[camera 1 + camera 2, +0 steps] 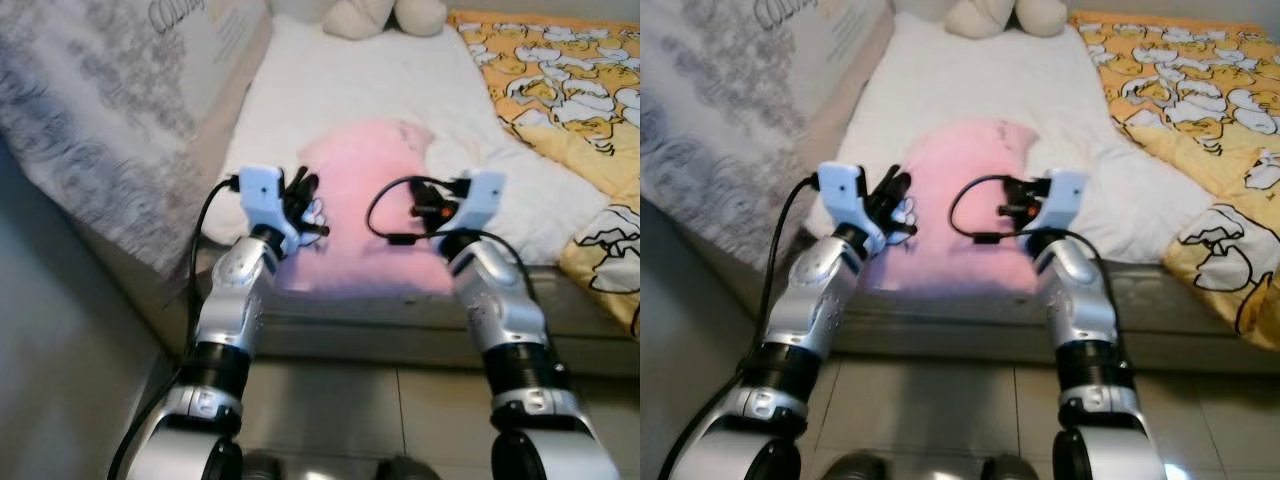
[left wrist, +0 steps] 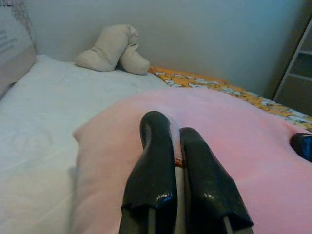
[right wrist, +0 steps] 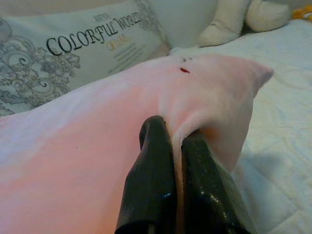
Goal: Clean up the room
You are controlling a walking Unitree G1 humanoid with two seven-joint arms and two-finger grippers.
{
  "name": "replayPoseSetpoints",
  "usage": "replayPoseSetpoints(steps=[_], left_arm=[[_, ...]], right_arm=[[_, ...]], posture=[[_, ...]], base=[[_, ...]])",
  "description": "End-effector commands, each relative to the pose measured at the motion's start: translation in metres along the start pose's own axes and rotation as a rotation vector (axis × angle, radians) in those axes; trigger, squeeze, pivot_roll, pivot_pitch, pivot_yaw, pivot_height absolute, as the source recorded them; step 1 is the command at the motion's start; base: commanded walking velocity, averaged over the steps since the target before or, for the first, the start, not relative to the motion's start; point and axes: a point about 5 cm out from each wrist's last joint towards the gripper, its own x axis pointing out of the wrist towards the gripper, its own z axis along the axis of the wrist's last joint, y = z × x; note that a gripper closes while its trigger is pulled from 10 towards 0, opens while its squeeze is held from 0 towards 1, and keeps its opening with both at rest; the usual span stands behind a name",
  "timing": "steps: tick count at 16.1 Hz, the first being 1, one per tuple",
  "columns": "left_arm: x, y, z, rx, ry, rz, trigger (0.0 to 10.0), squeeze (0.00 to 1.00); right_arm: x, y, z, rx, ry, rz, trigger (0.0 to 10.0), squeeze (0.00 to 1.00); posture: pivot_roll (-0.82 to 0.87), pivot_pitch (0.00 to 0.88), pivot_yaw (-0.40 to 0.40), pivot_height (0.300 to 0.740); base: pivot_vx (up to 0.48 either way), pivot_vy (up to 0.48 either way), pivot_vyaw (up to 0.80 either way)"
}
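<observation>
Held up above the white bed sheet (image 1: 400, 90) near the foot edge of the bed, a pink pillow (image 1: 365, 215) is gripped by both arms at once. In the head camera views the left gripper (image 1: 305, 205) is seen at about 9 o'clock on the pillow and the right gripper (image 1: 425, 210) at about 3 o'clock. In the left wrist view the two black fingers (image 2: 156, 170) are pressed nearly together over the pink cover, with a thin fold apparently caught between them. In the right wrist view the fingers (image 3: 153, 170) are closed on a raised ridge of pink fabric, so a pinch on the pillow cover is shown clearly.

At 12 o'clock, by the far wall, a beige plush toy (image 1: 385, 15) is seen. At 2 o'clock a yellow cartoon-print blanket (image 1: 560, 90) is spread and hangs over the bed's edge. At 10 o'clock a grey patterned pillow with printed lettering (image 1: 110, 110) is propped.

The tidying is judged to be at an early stage: the pink pillow is held and lifted but not yet placed, and the blanket is left rumpled.
</observation>
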Motion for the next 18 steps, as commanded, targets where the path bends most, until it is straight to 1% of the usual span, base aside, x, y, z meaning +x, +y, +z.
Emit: replayPoseSetpoints(steps=[1, 4, 10, 18], left_arm=[[0.0005, 0.0064, 0.0100, 0.027, -0.038, 0.008, 0.0, 0.00], [0.0012, 0.0100, 0.0103, 0.037, -0.034, 0.037, 0.0, 0.00], [0.0025, 0.0125, 0.0118, 0.035, -0.043, 0.063, 0.0, 0.00], [0.0046, 0.0157, 0.0128, 0.041, -0.042, 0.074, 0.0, 0.00]], right_arm=[[0.0051, 0.0067, 0.0118, -0.015, -0.051, 0.025, 0.0, 0.00], [0.0058, 0.0077, 0.0119, -0.021, -0.055, 0.027, 0.0, 0.00], [0.0046, 0.0051, 0.0123, -0.029, -0.058, 0.022, 0.0, 0.00], [0.0067, 0.0061, 0.0128, -0.034, -0.059, 0.034, 0.0, 0.00]], posture=[[-0.04, 0.000, 0.012, 0.718], [-0.05, 0.000, 0.015, 0.718], [-0.05, 0.000, 0.017, 0.718], [-0.05, 0.000, 0.015, 0.718]], base=[[0.424, 0.000, 0.00], [0.459, 0.000, 0.00], [0.460, 0.000, 0.00], [0.459, 0.000, 0.00]])
